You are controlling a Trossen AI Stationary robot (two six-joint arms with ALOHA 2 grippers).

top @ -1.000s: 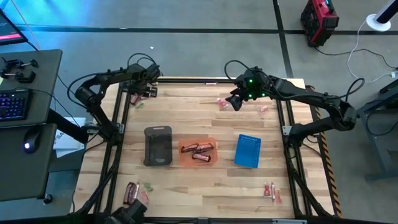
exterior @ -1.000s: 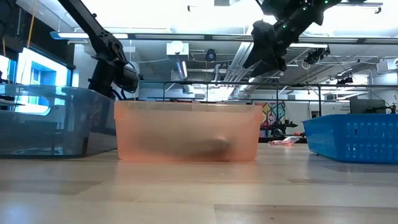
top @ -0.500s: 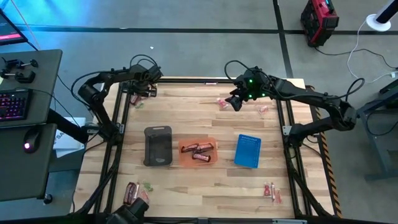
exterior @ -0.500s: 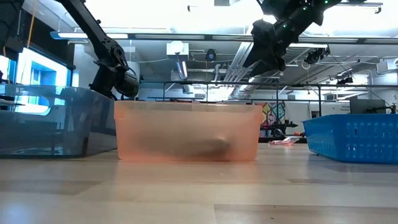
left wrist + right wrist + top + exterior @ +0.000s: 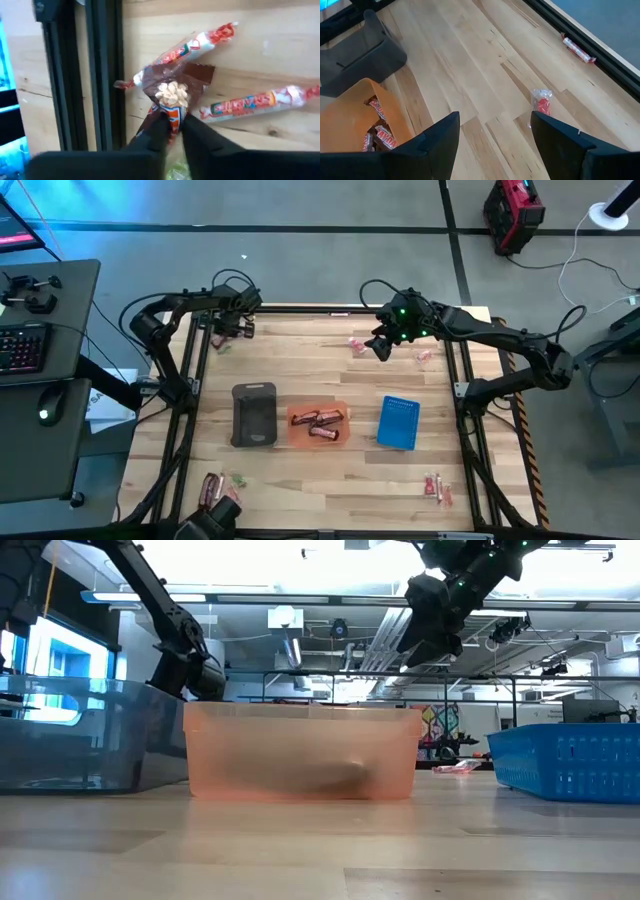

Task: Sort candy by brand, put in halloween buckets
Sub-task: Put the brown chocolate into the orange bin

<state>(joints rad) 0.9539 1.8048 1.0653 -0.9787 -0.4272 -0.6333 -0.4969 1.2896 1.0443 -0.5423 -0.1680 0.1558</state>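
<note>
Left gripper (image 5: 172,125) is at the far left corner of the worktop (image 5: 320,480), hard against the black frame rail. Its fingers (image 5: 157,131) are pinched on one end of a brown-wrapped candy bar (image 5: 172,92). The bar's long axis runs straight on from the fingertips, away from the wrist; its far end lies among two pink-and-white candy rolls (image 5: 250,102), which touch or overlap it.

The translucent orange bucket (image 5: 318,424) already holds similar brown bars. It sits mid-worktop between the dark grey bucket (image 5: 254,415) and the blue bucket (image 5: 399,422), well apart from the held bar, towards the near side and inward. Judgement: the carry must clear the grey bucket.

Right gripper (image 5: 492,132) hangs above the far right area, fingers spread and empty, near a small red-wrapped candy (image 5: 541,104).
</note>
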